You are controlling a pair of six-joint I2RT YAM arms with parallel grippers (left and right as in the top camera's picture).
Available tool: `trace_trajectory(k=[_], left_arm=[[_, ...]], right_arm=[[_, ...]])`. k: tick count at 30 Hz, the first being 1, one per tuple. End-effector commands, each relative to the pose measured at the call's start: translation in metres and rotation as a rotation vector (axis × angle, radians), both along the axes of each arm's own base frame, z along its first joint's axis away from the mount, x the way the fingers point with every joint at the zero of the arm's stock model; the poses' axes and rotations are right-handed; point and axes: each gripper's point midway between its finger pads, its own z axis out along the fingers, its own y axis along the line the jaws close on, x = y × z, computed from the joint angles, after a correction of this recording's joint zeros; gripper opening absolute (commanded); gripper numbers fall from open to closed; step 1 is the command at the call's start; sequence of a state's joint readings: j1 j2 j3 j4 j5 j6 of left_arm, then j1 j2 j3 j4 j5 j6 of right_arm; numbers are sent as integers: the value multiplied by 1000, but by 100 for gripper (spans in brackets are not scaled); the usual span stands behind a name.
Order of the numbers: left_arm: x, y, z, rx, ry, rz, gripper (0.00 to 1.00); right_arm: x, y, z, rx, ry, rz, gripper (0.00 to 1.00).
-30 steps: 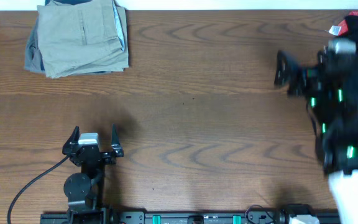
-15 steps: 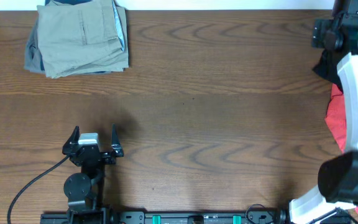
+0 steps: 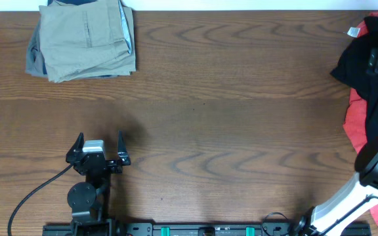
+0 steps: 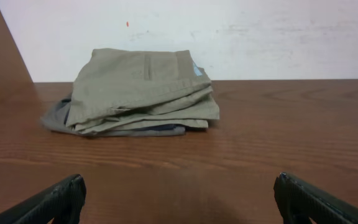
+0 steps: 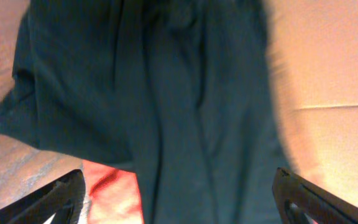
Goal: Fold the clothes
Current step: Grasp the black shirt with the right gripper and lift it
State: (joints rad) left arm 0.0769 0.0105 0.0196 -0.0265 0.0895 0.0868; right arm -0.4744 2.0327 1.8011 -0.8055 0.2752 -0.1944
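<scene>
At the far right edge of the desk (image 3: 228,131) the right hand (image 5: 179,199) has swung over the black T-shirt (image 3: 354,69), heaped on a red T-shirt (image 3: 356,124), its fingers wide and empty, so a pick-up looks near and folding unstarted; the left hand (image 3: 100,139) idles wide open.

A folded pile of khaki trousers (image 4: 143,90) lies on the brown wooden surface (image 4: 278,137), close to the white wall (image 4: 260,37) behind it. A darker, bluish layer peeks out beneath the pile. In the foreground, the left hand (image 4: 179,202) shows 2 dark fingertips (image 4: 55,202) spread wide apart at the bottom corners, well short of the trousers.
</scene>
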Motion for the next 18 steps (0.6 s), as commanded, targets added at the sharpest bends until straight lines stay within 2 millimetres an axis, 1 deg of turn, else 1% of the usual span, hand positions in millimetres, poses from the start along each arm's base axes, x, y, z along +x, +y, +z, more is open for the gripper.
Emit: trace_trajectory(k=[1, 4, 7, 9, 16, 18], left_arm=[[-1, 0, -15, 9, 44, -5, 98], [-1, 0, -15, 9, 44, -5, 98], [-1, 0, -15, 9, 44, -5, 98], [-1, 0, -15, 9, 44, -5, 98], [-1, 0, -15, 9, 44, -5, 98], [-1, 0, -15, 9, 44, -5, 98]], right_arm=[[16, 21, -20, 243, -89, 112, 93], [18, 30, -39, 324, -83, 141, 93], [17, 40, -58, 339, -21, 199, 91], [18, 46, -67, 342, 8, 226, 90], [33, 65, -87, 336, 42, 288, 88], [34, 64, -93, 300, 69, 286, 88]])
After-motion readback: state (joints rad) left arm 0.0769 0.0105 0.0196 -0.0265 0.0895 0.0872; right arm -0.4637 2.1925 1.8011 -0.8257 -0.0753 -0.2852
